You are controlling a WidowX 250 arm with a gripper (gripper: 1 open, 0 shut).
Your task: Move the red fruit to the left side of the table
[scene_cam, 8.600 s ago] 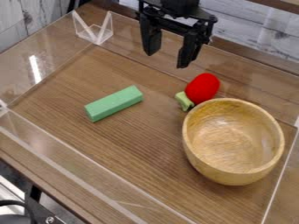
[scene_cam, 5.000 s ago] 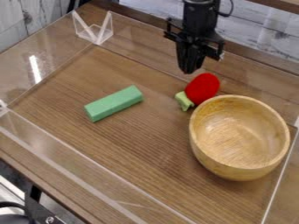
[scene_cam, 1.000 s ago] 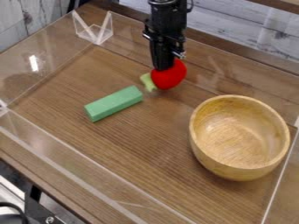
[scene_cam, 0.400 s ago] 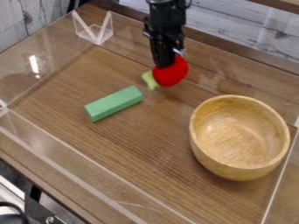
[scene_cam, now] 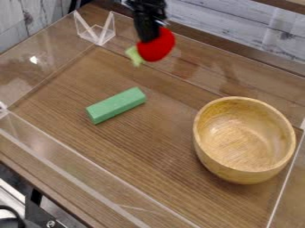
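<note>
The red fruit (scene_cam: 156, 44) hangs above the far part of the table (scene_cam: 155, 142), its green leafy end (scene_cam: 136, 54) pointing left and down. My gripper (scene_cam: 149, 34) comes down from the top edge and is shut on the red fruit's upper side. The fingers are dark and blurred against the fruit. The fruit is lifted off the wood, well behind the green block.
A green rectangular block (scene_cam: 116, 105) lies left of centre. A wooden bowl (scene_cam: 245, 140) sits at the right. Low clear acrylic walls (scene_cam: 36, 71) border the tabletop, and a clear stand (scene_cam: 94, 29) is at the back left corner.
The gripper has lifted the red fruit off the table and carried it back and slightly left, away from the green block.
</note>
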